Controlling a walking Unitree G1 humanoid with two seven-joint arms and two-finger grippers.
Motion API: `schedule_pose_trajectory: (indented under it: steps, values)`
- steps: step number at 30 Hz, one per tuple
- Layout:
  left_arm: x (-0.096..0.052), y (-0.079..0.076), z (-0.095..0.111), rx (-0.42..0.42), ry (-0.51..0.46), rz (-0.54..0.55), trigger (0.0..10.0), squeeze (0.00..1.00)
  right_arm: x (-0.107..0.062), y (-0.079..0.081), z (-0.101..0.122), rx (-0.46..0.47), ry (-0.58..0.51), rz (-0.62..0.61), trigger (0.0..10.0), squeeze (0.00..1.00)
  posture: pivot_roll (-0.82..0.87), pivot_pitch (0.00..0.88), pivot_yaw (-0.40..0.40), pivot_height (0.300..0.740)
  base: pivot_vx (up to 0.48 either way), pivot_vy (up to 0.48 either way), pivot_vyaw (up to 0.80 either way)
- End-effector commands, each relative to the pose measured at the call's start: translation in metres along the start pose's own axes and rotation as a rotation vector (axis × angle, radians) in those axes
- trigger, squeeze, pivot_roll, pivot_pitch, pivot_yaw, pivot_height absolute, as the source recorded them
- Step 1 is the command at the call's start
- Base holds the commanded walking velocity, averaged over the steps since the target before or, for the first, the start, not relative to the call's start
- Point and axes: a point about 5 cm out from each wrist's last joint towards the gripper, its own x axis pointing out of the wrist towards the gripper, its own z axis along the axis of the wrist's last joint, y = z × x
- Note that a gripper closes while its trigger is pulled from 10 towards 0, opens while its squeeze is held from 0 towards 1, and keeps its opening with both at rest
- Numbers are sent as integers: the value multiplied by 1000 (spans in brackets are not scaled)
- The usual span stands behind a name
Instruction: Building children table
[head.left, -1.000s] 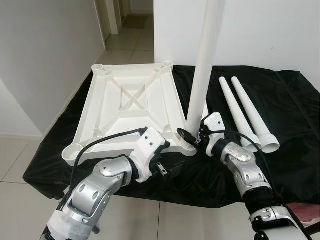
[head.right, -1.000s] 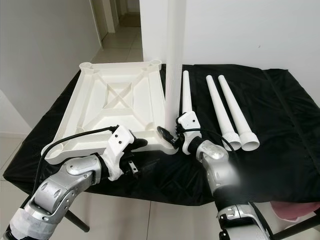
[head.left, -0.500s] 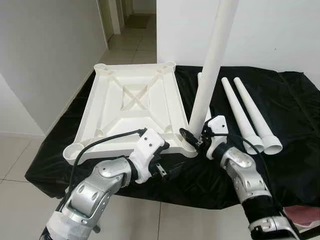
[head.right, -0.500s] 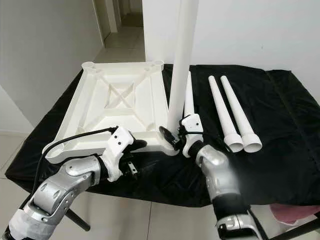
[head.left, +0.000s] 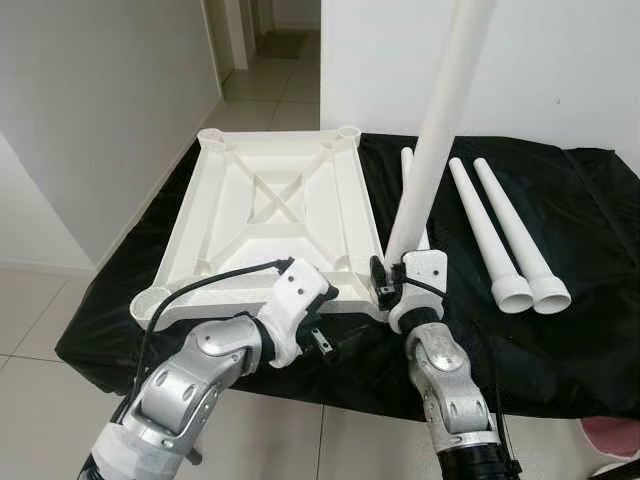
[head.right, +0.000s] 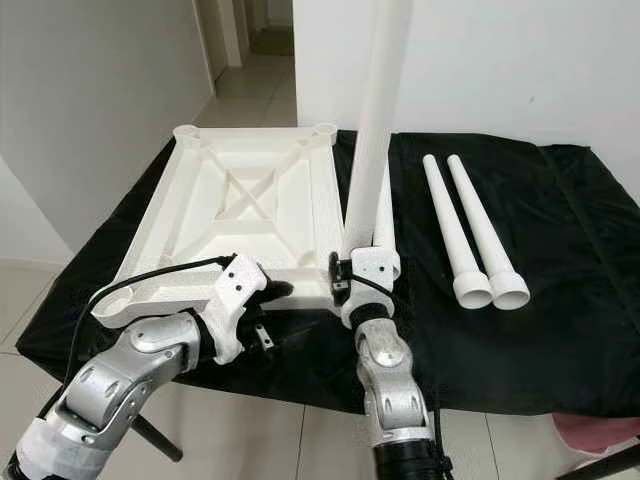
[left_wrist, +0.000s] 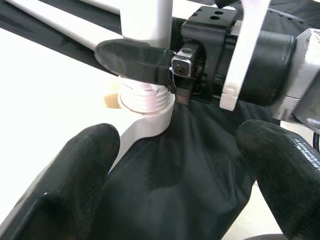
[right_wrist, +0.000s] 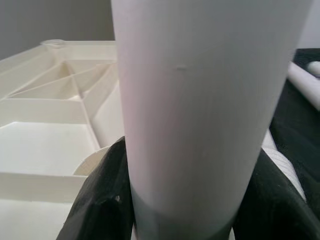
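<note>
The white table top (head.left: 280, 215) lies upside down on the black-covered table (head.left: 580, 300). One white leg (head.left: 440, 130) stands in its near right corner socket (left_wrist: 147, 107), leaning slightly right. My right gripper (head.left: 382, 283) is shut on the leg's base; in the right wrist view the leg (right_wrist: 210, 100) sits between the black fingers (right_wrist: 102, 205). My left gripper (head.left: 328, 320) hovers open at the near edge just left of that socket, with only black cloth between its fingers (left_wrist: 75, 175). Three loose legs lie to the right: one (head.left: 407, 170) behind the upright leg and a pair (head.left: 505, 235).
The table's front edge runs just under both arms, with tiled floor below. A white wall stands behind the table, and a corridor opens at the back left. A pink object (head.left: 615, 437) sits low at the right.
My right forearm has swung in from the right to straight in front of the leg, still gripping it. The leg leans a little more to the right. The left gripper has stayed put.
</note>
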Motion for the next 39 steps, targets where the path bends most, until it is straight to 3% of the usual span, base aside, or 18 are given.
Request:
schedule_pose_trajectory:
  steps: [1,7,8,9,10,17,19,20,21,23,24,25,27,36,37,38,39]
  values:
    - [-3,3,-1,4,16,13,10000,0,-9,-10,-20,20,101,-116,10000,0,-53,2,37,740,0,0,0]
    - [-4,1,-3,-4,21,11,10000,0,-9,-6,-11,44,68,-102,10000,0,-56,3,49,740,0,0,0]
    - [-4,1,-3,-1,21,9,10000,0,-8,-7,-8,57,54,-81,10000,267,-57,4,51,740,0,0,0]
    - [-3,1,-2,1,20,8,10000,0,-8,-7,-6,64,50,-76,10000,267,-57,3,50,740,0,0,0]
    - [-3,2,-2,1,20,8,10000,0,-7,-8,-3,68,34,-61,10000,1000,-59,1,51,740,0,0,0]
    - [-3,3,-1,1,18,8,10000,0,-4,-12,7,53,-20,31,10000,1000,-62,6,51,740,0,0,0]
    - [-2,2,-1,1,18,7,10000,0,-1,-15,11,43,-52,175,10000,1000,-62,13,51,740,0,0,0]
    - [-2,2,-1,0,17,7,10000,0,1,-16,8,53,-38,258,10000,0,-66,11,53,740,0,0,0]
    - [-1,2,-1,-1,16,7,10000,0,2,-19,6,46,-34,319,10000,0,-64,12,50,740,0,0,0]
    - [-1,2,-1,-1,16,7,10000,0,2,-19,6,46,-34,319,10000,0,-64,12,50,740,0,0,0]
    - [0,2,0,-3,13,7,10000,0,4,-22,4,21,-27,424,10000,0,-65,12,51,740,0,0,0]
    - [0,2,0,-3,13,7,10000,0,4,-22,4,21,-27,424,10000,0,-65,12,51,740,0,0,0]
    - [0,3,0,-4,11,7,10000,0,8,-23,2,-37,-17,565,10000,0,-70,12,52,740,0,0,0]
    - [2,3,2,3,7,5,10000,0,26,-23,2,-112,-2,723,10000,0,-67,7,51,740,0,0,0]
    - [2,3,2,3,6,6,10000,0,28,-24,3,-121,-3,735,4431,0,-62,6,48,740,0,0,0]
    - [2,3,2,3,6,6,10000,0,28,-24,3,-121,-3,735,4431,0,-62,6,48,740,0,0,0]
    - [2,4,2,4,6,8,10000,0,30,-26,2,-127,-2,745,2941,0,-61,6,46,740,0,0,0]
